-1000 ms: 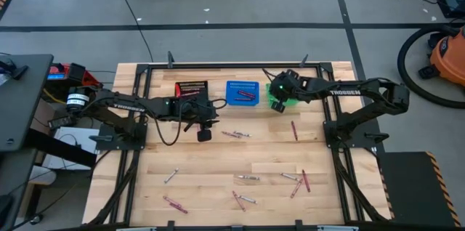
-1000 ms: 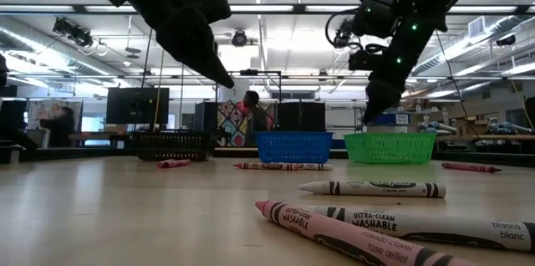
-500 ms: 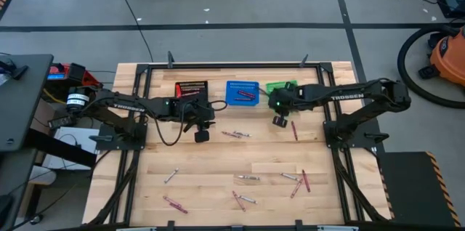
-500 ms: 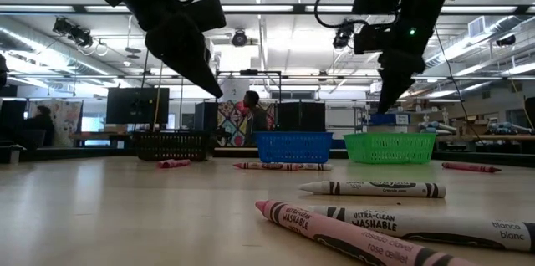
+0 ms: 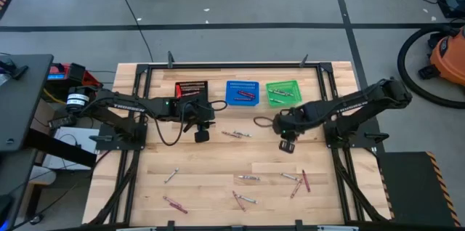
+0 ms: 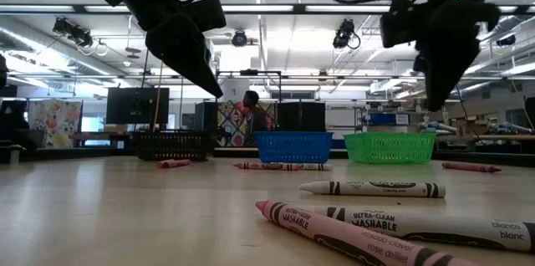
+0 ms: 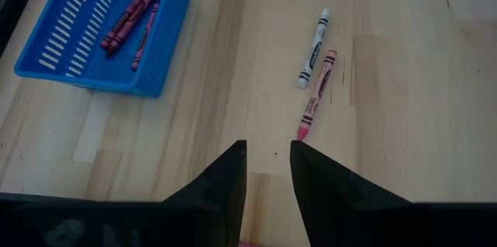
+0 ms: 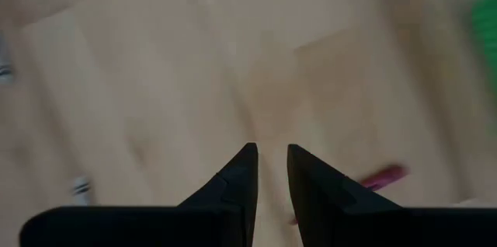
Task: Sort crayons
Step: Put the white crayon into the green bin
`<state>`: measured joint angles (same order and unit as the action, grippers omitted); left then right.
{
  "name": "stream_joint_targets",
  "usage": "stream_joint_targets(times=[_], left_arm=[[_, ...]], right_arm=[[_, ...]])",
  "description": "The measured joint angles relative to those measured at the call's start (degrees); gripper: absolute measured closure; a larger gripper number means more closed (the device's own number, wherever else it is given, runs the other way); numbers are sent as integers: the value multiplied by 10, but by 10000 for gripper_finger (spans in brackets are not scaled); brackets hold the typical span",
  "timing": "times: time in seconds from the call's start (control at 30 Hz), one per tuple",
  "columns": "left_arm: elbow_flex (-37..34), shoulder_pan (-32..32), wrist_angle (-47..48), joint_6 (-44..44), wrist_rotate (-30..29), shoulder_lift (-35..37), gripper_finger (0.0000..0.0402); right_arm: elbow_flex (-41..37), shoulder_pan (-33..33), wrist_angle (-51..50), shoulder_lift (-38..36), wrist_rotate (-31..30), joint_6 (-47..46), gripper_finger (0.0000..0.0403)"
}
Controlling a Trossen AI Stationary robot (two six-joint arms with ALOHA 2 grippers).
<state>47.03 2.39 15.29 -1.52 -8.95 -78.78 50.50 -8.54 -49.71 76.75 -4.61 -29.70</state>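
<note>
Crayons: scattered flat on the wooden surface, long axes variously angled; several lie in the blue basket. Left claw: slightly parted, empty, over a white and pink pair lying roughly parallel. Right claw: slightly parted, empty, above the surface.

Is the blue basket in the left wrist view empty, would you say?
No, several red crayons lie inside the blue basket.
</note>
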Motion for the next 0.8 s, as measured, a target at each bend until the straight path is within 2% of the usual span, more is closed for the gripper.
stream_joint_targets(times=[0.2, 0.43, 0.8], left_arm=[[0, 0, 0, 7, 0, 0, 290], [0, 0, 0, 9, 0, 0, 290], [0, 0, -10, 23, 0, 0, 290]], right_arm=[[0, -70, 0, 0, 28, -70, 324], [0, -143, 0, 0, 28, -155, 324], [0, -199, 1, 0, 28, -218, 324]])
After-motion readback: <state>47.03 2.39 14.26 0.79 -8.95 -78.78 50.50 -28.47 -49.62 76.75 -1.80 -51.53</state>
